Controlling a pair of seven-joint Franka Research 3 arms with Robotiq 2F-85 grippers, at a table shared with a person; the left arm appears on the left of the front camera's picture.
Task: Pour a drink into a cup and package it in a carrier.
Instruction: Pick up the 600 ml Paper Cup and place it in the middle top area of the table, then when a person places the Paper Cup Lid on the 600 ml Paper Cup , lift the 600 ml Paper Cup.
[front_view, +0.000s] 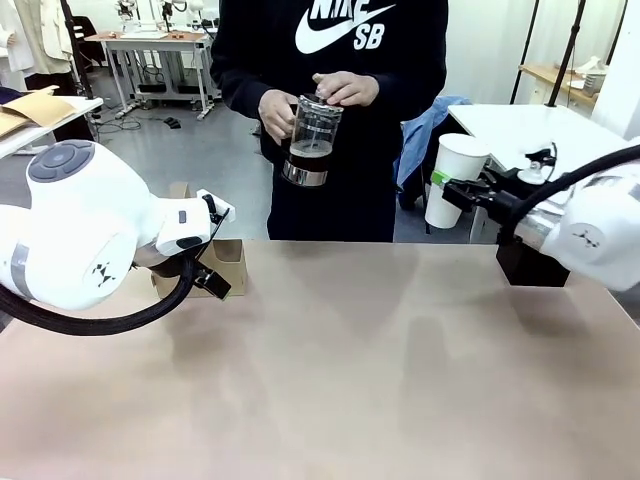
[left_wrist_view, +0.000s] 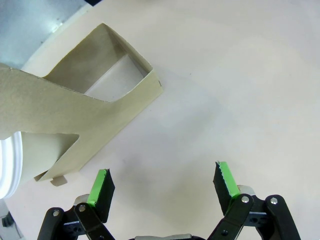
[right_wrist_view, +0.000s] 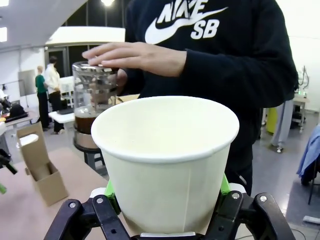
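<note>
Right gripper (front_view: 452, 186) is clamped by its green pads round the lower wall of the cup (front_view: 458, 158), holding it upright and lidless in the air past the table's far right corner, well apart from the carrier (front_view: 228, 256) at the far left. Left gripper (left_wrist_view: 162, 182) hangs over bare tabletop with its jaws spread wide and nothing between them, the carrier just beside it but not touched. Between the two, across the table (front_view: 380, 380), a person in a dark printed sweatshirt holds the carafe (front_view: 312, 140) at chest height, one hand (front_view: 278, 112) round the glass and the other (front_view: 345, 88) flat on top. The drink (front_view: 308, 152) is a shallow dark band near its base, above a metal foot. A black box (front_view: 527, 268) sits on the table under the right arm. The cup is smooth white paper, tapered, with a rolled rim and a side seam. The carrier is matte brown card, box-shaped with an open slot and an upright handle panel. The tabletop is plain, pale and matte.
</note>
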